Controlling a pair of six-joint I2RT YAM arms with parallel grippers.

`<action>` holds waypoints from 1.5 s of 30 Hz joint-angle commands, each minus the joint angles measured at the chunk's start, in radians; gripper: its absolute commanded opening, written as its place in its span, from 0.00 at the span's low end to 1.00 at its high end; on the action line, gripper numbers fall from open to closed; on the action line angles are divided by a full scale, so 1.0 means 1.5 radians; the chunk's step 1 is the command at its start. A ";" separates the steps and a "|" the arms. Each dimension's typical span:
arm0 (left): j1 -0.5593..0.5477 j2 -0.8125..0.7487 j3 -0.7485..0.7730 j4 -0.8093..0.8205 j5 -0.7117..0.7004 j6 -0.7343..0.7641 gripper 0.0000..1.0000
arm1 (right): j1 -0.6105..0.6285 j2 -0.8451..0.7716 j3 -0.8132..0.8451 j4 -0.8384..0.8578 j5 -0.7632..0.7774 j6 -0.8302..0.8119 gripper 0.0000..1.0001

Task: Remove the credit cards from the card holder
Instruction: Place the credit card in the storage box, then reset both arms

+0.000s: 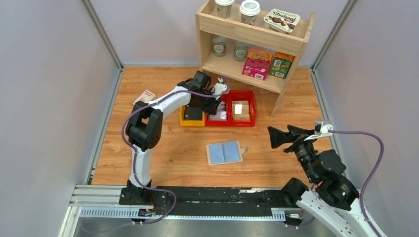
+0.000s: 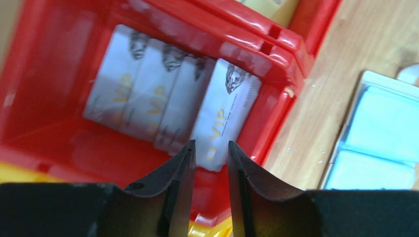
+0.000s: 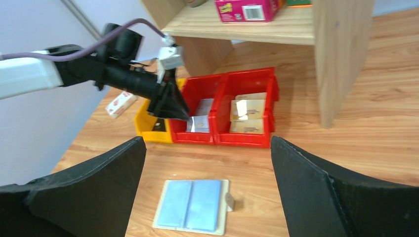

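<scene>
The card holder point(image 1: 225, 152) lies open on the wooden table, blue-grey lining up, snap tab to its right; it also shows in the right wrist view point(image 3: 192, 203) and at the right edge of the left wrist view point(image 2: 380, 138). Several silver-grey credit cards point(image 2: 168, 98) marked VIP lie overlapping in the middle red bin point(image 2: 267, 49), with one more credit card point(image 2: 225, 116) on top at the right. My left gripper point(image 2: 210, 143) hangs just over that bin, jaws a little apart and empty point(image 1: 210, 101). My right gripper point(image 3: 207, 140) stands wide open to the right of the card holder point(image 1: 272, 137).
A yellow bin point(image 1: 191, 121) with black blocks and a second red bin point(image 1: 241, 109) with tan blocks flank the card bin. A wooden shelf point(image 1: 252, 44) with cups and boxes stands behind. A white-and-red small box point(image 1: 144, 96) lies at the left.
</scene>
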 commanded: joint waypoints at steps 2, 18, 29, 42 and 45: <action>0.005 -0.152 -0.015 0.083 -0.124 -0.048 0.41 | -0.001 -0.005 0.061 -0.058 0.111 -0.059 1.00; 0.069 -0.719 -0.335 -0.026 -0.740 -0.413 0.78 | -0.001 -0.043 0.105 -0.099 0.385 -0.203 1.00; 0.069 -1.237 -0.563 -0.043 -0.862 -0.384 0.81 | -0.001 -0.059 0.046 -0.008 0.472 -0.248 1.00; 0.069 -1.392 -0.617 0.006 -0.937 -0.361 0.80 | -0.001 -0.161 -0.026 0.063 0.502 -0.296 1.00; 0.070 -1.398 -0.621 0.015 -0.942 -0.345 0.79 | -0.001 -0.161 -0.029 0.069 0.498 -0.301 1.00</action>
